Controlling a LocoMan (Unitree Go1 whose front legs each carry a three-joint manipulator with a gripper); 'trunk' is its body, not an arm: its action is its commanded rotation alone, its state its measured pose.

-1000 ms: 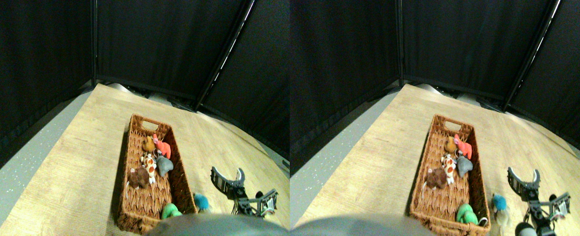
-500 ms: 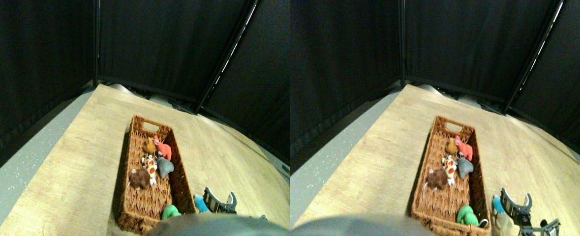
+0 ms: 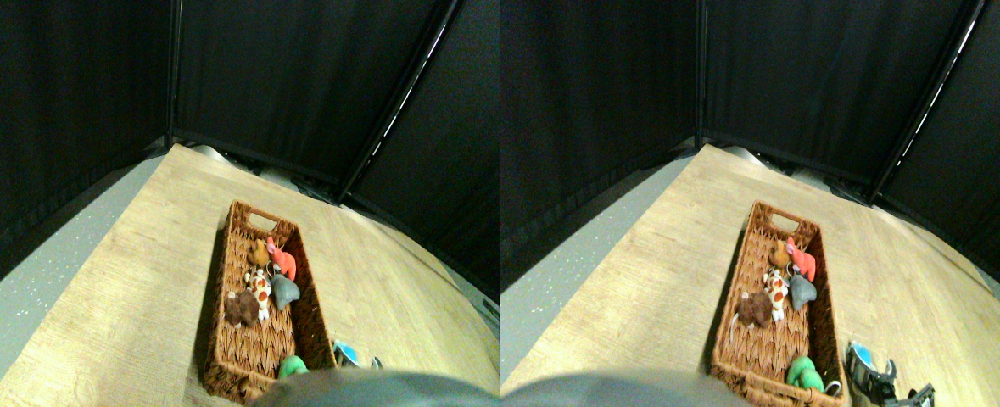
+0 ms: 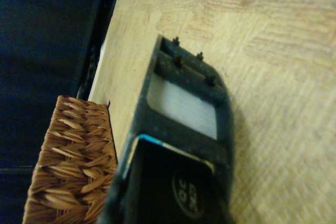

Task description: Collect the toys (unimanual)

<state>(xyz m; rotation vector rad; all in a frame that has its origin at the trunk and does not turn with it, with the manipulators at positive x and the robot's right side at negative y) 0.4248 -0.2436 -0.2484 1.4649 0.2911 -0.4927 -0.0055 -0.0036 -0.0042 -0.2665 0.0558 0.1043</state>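
Several plush toys lie inside the long woven basket [image 3: 221, 288]: an orange-brown one [image 3: 257, 253], a red one [image 3: 282, 259], a spotted one [image 3: 259, 287], a grey one [image 3: 285, 291], a dark brown one [image 3: 241, 309] and a green one [image 3: 293, 366] at the near end. A blue toy [image 3: 344, 349] lies on the table just right of the basket's near corner. My right gripper [image 3: 362, 361] is low beside that toy, open, its left finger right against it, mostly cut off at the picture's bottom. The wrist view shows the jaw frame [image 4: 184, 124] close over the wood.
The pale wooden table [image 3: 135, 280] runs to a grey floor strip [image 3: 33, 297] on the left and black curtains [image 3: 296, 76] behind. The basket's corner [image 4: 73, 166] shows close beside the jaw in the wrist view.
My gripper has dropped and moved left from open table towards the blue toy, sinking to the picture's bottom edge. The view has shifted slightly. The toys in the basket have not moved.
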